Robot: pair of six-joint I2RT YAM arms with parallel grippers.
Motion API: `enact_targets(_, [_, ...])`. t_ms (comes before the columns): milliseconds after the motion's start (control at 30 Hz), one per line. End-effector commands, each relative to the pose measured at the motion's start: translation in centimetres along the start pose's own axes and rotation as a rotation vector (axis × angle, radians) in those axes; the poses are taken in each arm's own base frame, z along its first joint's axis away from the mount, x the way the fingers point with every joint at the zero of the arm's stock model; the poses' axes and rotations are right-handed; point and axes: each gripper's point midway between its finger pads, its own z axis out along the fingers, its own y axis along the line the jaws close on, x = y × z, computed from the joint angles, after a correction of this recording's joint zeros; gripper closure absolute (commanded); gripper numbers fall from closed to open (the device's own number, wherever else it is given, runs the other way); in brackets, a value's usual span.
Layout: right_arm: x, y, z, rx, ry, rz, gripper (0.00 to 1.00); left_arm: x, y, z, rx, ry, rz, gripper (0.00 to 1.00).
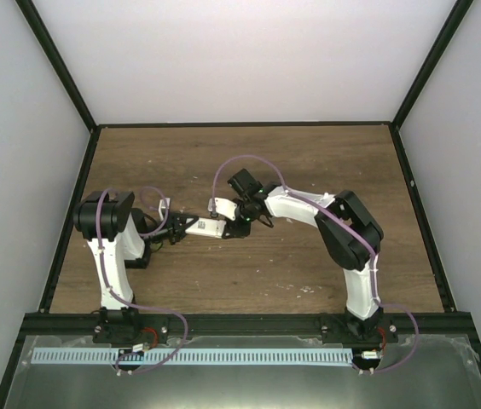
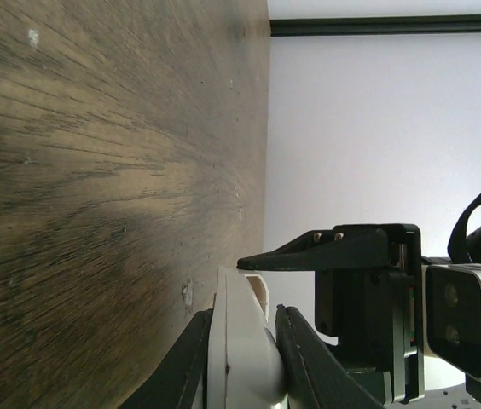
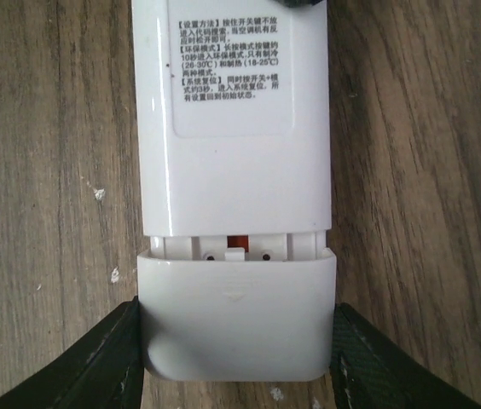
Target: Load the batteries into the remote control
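Holding the remote control [image 3: 234, 170] from both ends, I have it stretched between my two arms over the left-middle of the table [image 3: 44, 170], back side up with its printed label toward my right wrist camera; whether it rests on the wood or hangs just above it I cannot tell. My left claw [image 2: 244, 328] is squeezed nearly shut on the body's front and back faces at the far end. My right claw [image 3: 237, 358] stands about half spread, its fingers [image 3: 117, 362] pressed against the two sides of the battery cover [image 3: 237, 328], which sits partly slid on with a narrow gap open at the seam. A sliver of orange [image 3: 239, 241] shows in that gap, probably the orange battery already seated; the purple one I cannot see. I judge the remote to be light, stiff, hollow plastic, smooth enough to slip under a sideways push, so the flat side walls are the place to grip. The cover is thin and its catch likely brittle; it wants a straight slide along the body, without twisting.
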Motion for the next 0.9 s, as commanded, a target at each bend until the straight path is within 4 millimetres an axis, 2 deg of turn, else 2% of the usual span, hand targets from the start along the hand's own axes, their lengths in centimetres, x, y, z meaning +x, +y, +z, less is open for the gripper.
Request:
enact_targets(0, [-0.8,-0.3,1.0,0.003,-0.005,-0.03,0.56,-0.4,1.6,-0.6,-0.032,-0.058,-0.009,1.0])
enact_targets(533, [0.1,-0.4,2.1,0.008,0.036,-0.021,0.5,-0.4,1.6,-0.6,-0.029,-0.053,-0.01,1.0])
enact_targets(867, [-0.6,-1.1,1.6,0.038,0.021,-0.025,0.44,-0.5,1.5,-0.5,-0.025,-0.051,-0.007,1.0])
